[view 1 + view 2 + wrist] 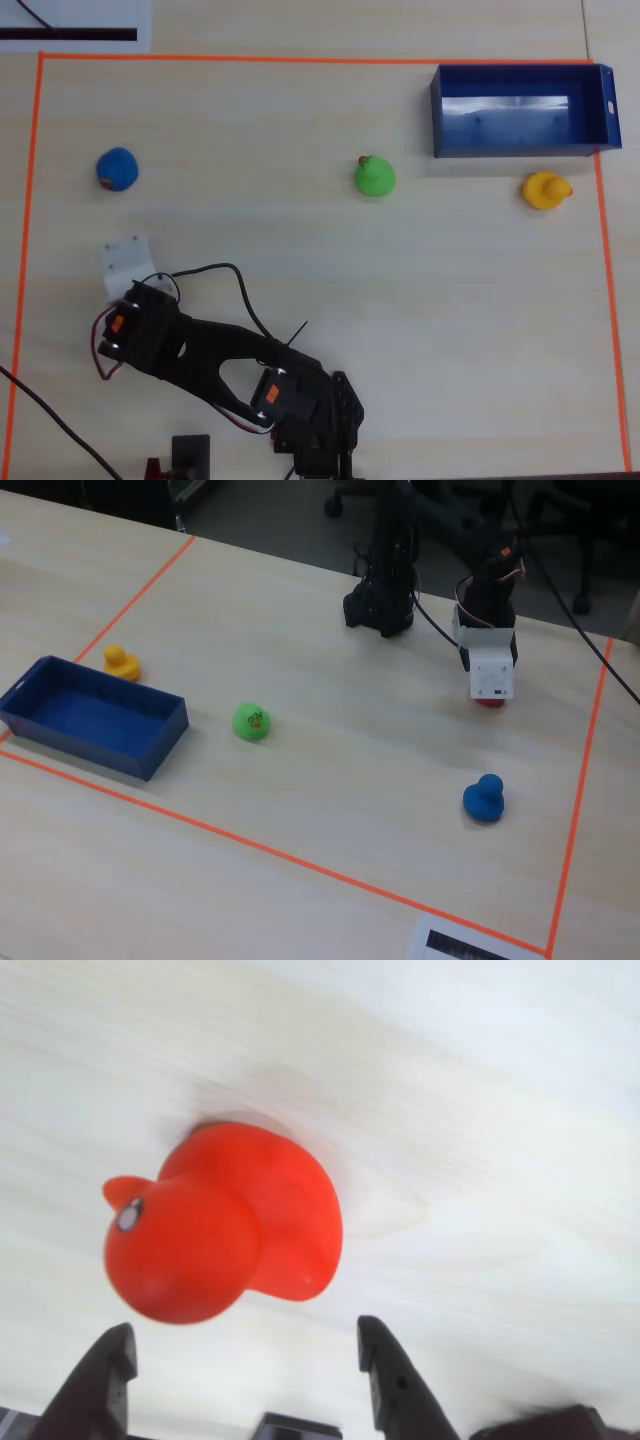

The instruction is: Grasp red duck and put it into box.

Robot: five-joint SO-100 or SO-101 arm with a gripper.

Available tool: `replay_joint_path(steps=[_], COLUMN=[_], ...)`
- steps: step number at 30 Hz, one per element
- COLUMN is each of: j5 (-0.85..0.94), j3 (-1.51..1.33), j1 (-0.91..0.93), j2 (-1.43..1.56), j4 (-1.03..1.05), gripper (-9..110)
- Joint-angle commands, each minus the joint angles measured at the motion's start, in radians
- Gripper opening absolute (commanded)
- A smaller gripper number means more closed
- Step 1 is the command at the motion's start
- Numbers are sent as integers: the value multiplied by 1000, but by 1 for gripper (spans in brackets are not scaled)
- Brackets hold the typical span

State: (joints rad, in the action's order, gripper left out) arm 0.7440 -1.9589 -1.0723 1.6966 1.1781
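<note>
Pale wooden table [300, 240]; arm bent low, jaws part open just short of red duck [225, 1225].

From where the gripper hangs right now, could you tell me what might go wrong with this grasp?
The red duck sits left of centre between the open gripper fingers in the wrist view, so the closing fingers could nudge or pinch it unevenly and squirt it out. The box lies across the table, with the green duck roughly on the way; a low carry might clip it.

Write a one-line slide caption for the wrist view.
Open gripper poised over the red duck on the pale wooden table, fingertips apart and not touching it.
</note>
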Motion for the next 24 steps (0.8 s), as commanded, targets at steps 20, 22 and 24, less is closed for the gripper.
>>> replay_joint_path(steps=[20,22,24], j5=[29,28,29], j3=[187,181,183], j1=[43,40,38], j2=[-176,-176,-176], j4=[-34,-34,-23], gripper=[30,30,26])
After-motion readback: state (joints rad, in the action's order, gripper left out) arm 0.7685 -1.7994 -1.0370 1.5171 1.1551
